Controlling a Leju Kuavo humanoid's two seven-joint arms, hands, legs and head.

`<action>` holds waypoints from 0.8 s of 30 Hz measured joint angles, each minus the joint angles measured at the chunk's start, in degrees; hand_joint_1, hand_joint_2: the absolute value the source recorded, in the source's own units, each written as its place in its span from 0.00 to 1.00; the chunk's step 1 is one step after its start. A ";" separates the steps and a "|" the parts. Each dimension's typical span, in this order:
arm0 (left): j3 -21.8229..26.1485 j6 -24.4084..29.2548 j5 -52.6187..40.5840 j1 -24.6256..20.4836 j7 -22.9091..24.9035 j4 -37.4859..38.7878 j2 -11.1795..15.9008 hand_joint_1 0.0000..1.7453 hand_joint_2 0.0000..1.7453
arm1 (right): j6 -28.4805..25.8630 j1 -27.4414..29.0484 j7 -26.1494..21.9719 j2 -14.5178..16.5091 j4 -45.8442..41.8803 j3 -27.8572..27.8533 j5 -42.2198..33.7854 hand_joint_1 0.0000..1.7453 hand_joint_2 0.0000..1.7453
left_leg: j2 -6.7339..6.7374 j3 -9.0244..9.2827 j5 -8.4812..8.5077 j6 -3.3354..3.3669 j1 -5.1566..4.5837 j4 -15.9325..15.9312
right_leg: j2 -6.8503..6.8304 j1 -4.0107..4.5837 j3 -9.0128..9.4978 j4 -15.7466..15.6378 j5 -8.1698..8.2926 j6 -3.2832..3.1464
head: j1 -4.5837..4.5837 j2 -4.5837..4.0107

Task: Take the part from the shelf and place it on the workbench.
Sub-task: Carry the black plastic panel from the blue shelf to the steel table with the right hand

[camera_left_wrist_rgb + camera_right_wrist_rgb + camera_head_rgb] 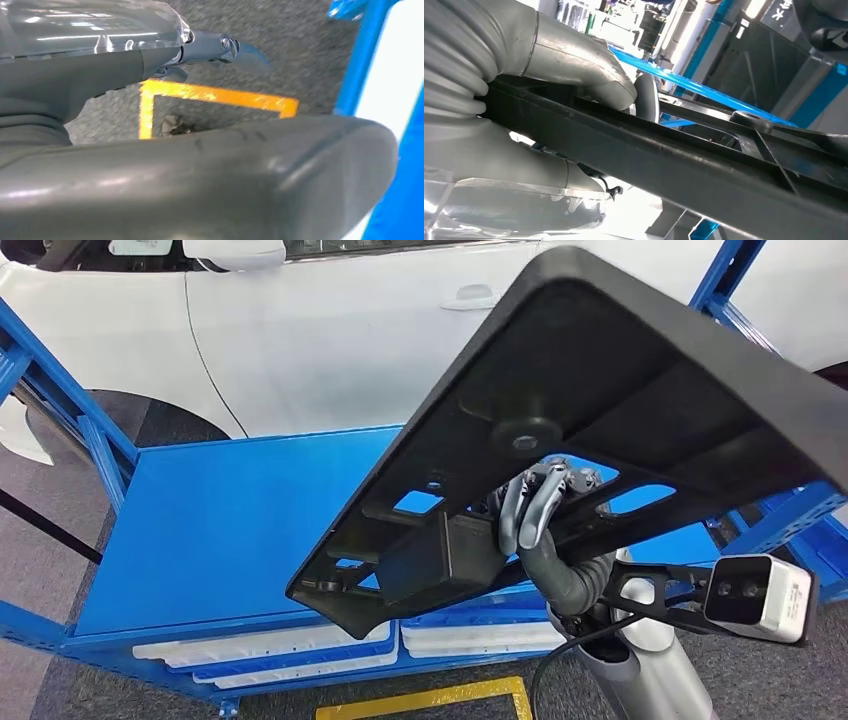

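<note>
My right hand [540, 502] gripped the big black part [600, 410], my fingers [528, 515] wrapped round one of its lower bars and my thumb [589, 75] pressed on the other face. The part tilted up toward one o'clock, raised clear above the blue shelf [230, 530]. My left hand [220, 50] hung over grey carpet with a yellow floor line [210, 95]; it was wide open. White trays [290, 650] sat under the shelf at six o'clock, a white car [330, 340] stood behind at twelve.
</note>
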 joint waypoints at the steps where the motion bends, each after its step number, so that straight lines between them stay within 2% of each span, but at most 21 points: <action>1: 0.01 0.03 0.02 0.02 0.19 0.00 0.00 0.00 0.00 | 0.01 -0.02 0.16 0.08 0.13 0.00 -0.09 1.00 1.00 | 0.07 -1.22 -2.37 -0.14 0.08 3.18 | -0.16 0.04 -0.39 -0.09 0.40 -0.24 | -0.01 0.00; 3: 0.02 0.12 0.03 0.03 0.38 0.00 0.01 0.00 0.00 | 0.00 0.00 0.41 0.18 0.43 0.01 -0.18 1.00 1.00 | 0.13 -3.65 -6.67 -0.45 0.12 10.68 | -0.32 0.23 -1.44 -0.03 1.13 -0.42 | -0.01 0.00; 4: 0.02 0.33 0.03 0.04 0.60 0.00 0.01 0.00 0.00 | -0.04 0.01 0.74 0.20 0.61 0.02 -0.27 1.00 1.00 | 0.13 -3.95 -7.57 -0.52 0.12 12.68 | -0.37 0.31 -1.98 0.05 1.50 -0.42 | -0.01 0.00; 5: 0.03 0.63 0.01 0.06 0.99 0.00 0.02 0.00 0.00 | -0.14 0.00 1.26 0.21 0.78 0.02 -0.43 1.00 1.00 | 0.13 -3.11 -7.38 -0.52 0.12 12.43 | -0.39 0.37 -2.51 0.16 1.85 -0.38 | -0.01 0.00; 6: 0.03 0.99 -0.05 0.06 1.55 0.00 0.02 0.00 0.00 | -0.34 -0.10 1.99 0.21 0.97 0.02 -0.67 1.00 1.00 | 0.14 -1.04 -6.22 -0.45 0.12 9.67 | -0.38 0.39 -3.00 0.30 2.18 -0.30 | -0.01 0.00; 8: 0.03 1.52 -0.28 -0.09 2.74 0.00 0.07 0.00 0.00 | -1.18 -0.74 3.44 0.19 1.40 0.05 -1.36 1.00 1.00 | 0.14 4.43 -3.62 -0.02 0.00 1.18 | -0.34 0.49 -3.84 0.71 2.80 0.05 | -0.01 0.00; 9: 0.03 1.64 -0.43 -0.21 3.14 0.00 0.10 0.00 0.00 | -1.75 -1.26 3.92 0.11 1.64 0.07 -1.84 1.00 1.00 | 0.11 6.18 -2.80 0.32 -0.13 -1.94 | -0.33 0.55 -4.14 0.88 3.11 0.32 | -0.01 0.00; 10: 0.03 1.69 -0.55 -0.28 3.38 0.00 0.14 0.00 0.00 | -2.29 -1.79 4.13 -0.01 1.86 0.08 -2.37 1.00 1.00 | 0.06 6.93 -2.41 0.69 -0.29 -3.55 | -0.33 0.57 -4.32 0.96 3.45 0.64 | -0.01 0.00; 13: 0.04 1.69 -0.56 -0.16 3.47 0.00 0.19 0.00 0.00 | -2.92 -2.54 3.39 -0.75 2.41 0.08 -4.19 1.00 1.00 | 0.05 6.33 -1.17 1.71 -0.38 -3.98 | -0.25 0.48 -4.57 0.70 4.41 1.63 | -0.01 0.00; 14: 0.04 1.65 -0.43 -0.13 3.45 0.00 0.20 0.00 0.00 | -2.60 -2.54 2.80 -1.14 2.52 0.07 -4.87 1.00 1.00 | 0.14 6.00 -0.54 2.07 -0.25 -4.12 | -0.11 0.42 -4.93 1.17 3.68 1.93 | -0.01 0.00; 15: 0.06 1.61 -0.26 -0.12 3.49 0.00 0.21 0.00 0.00 | -1.89 -2.49 2.10 -1.61 2.55 0.05 -5.50 1.00 1.00 | 0.25 5.49 0.16 2.42 -0.10 -4.28 | 0.03 0.36 -5.66 2.82 1.81 2.19 | -0.01 0.00; 16: 0.10 1.59 -0.13 -0.13 3.63 0.00 0.22 0.00 0.00 | -0.82 -2.30 1.29 -2.11 2.45 0.03 -5.95 1.00 1.00 | 0.36 4.87 0.80 2.68 -0.02 -4.34 | 0.17 0.21 -6.69 5.68 -0.95 2.41 | 0.00 0.00; 18: 0.26 1.75 0.04 -0.01 4.18 0.00 0.27 0.00 0.00 | 1.67 -1.26 -0.55 -3.04 1.85 -0.01 -5.79 1.00 1.00 | 0.41 3.33 1.89 2.88 -0.05 -4.29 | 0.23 0.04 -8.81 13.45 -6.36 2.79 | -0.01 0.00; 19: 0.34 1.95 0.03 0.14 4.57 0.00 0.29 0.00 0.00 | 2.73 -0.32 -1.58 -3.40 1.38 -0.05 -4.87 1.00 1.00 | 0.41 2.59 2.39 2.82 -0.05 -4.25 | 0.23 -0.06 -9.10 16.26 -7.46 2.93 | -0.01 0.00; 20: 0.40 2.20 -0.04 0.35 4.98 0.00 0.31 0.00 0.00 | 3.45 0.86 -2.66 -3.67 0.92 -0.13 -3.52 1.00 1.00 | 0.40 1.91 2.87 2.72 -0.04 -4.20 | 0.23 -0.15 -8.40 17.19 -7.34 3.03 | -0.01 0.00; 21: 0.43 2.47 -0.22 0.59 5.38 0.00 0.32 0.00 0.00 | 3.91 2.15 -3.80 -3.87 0.56 -0.27 -1.91 1.00 1.00 | 0.39 1.29 3.30 2.57 -0.02 -4.14 | 0.23 -0.24 -6.58 15.90 -6.29 3.05 | -0.01 0.00; 22: 0.44 2.71 -0.43 0.83 5.77 0.00 0.32 0.00 0.00 | 4.17 3.42 -4.94 -3.99 0.30 -0.44 -0.31 1.00 1.00 | 0.36 0.78 3.68 2.38 0.00 -4.04 | 0.23 -0.32 -3.77 12.62 -4.95 3.00 | -0.01 0.00; 24: 0.43 2.94 -0.91 1.16 6.25 -0.01 0.33 0.00 0.00 | 4.42 5.44 -6.70 -4.10 0.03 -0.83 1.79 1.00 1.00 | 0.27 -0.03 4.32 1.85 -0.09 -3.73 | 0.33 -0.28 2.17 4.42 -3.98 2.65 | -0.04 0.00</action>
